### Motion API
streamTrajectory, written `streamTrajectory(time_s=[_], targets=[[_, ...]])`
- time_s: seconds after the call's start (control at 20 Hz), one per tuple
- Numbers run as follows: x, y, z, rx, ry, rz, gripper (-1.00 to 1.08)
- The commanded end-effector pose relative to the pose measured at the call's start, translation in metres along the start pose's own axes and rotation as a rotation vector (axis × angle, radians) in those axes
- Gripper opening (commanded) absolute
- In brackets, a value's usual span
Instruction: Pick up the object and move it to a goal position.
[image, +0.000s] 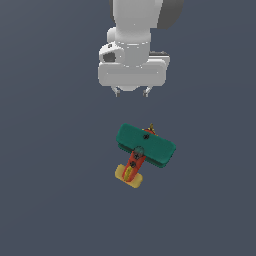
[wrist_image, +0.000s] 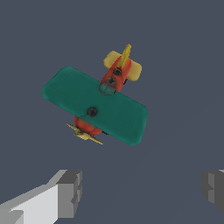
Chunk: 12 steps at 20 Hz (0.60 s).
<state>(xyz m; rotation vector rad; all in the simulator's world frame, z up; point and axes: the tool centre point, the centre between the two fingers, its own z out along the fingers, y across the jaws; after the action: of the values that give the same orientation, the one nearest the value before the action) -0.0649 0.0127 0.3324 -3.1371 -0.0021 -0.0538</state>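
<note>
The toy airplane (image: 145, 150) lies on the dark grey floor, with a wide teal-green wing, a red-orange body, a yellow tail and black screws. Its tan propeller points toward the arm and its tail points away. In the wrist view the airplane (wrist_image: 96, 103) lies beyond the fingertips, with its propeller nearest them. My gripper (image: 132, 92) hangs from the white arm and is apart from the airplane, not touching it. The gripper (wrist_image: 142, 192) is open and empty, its two grey pads (wrist_image: 70, 192) set wide apart.
The flat dark grey floor (image: 50, 175) surrounds the airplane. The white arm body (image: 132, 55) fills the upper middle of the exterior view. No goal marker shows in either view.
</note>
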Motion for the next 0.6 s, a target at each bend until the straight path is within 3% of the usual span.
streamTrajectory(time_s=[0.0, 0.55], targets=[[0.0000, 0.0000, 0.0000, 0.000, 0.000, 0.000, 0.28], [0.0008, 0.0022, 0.0081, 0.019, -0.008, 0.016, 0.28]])
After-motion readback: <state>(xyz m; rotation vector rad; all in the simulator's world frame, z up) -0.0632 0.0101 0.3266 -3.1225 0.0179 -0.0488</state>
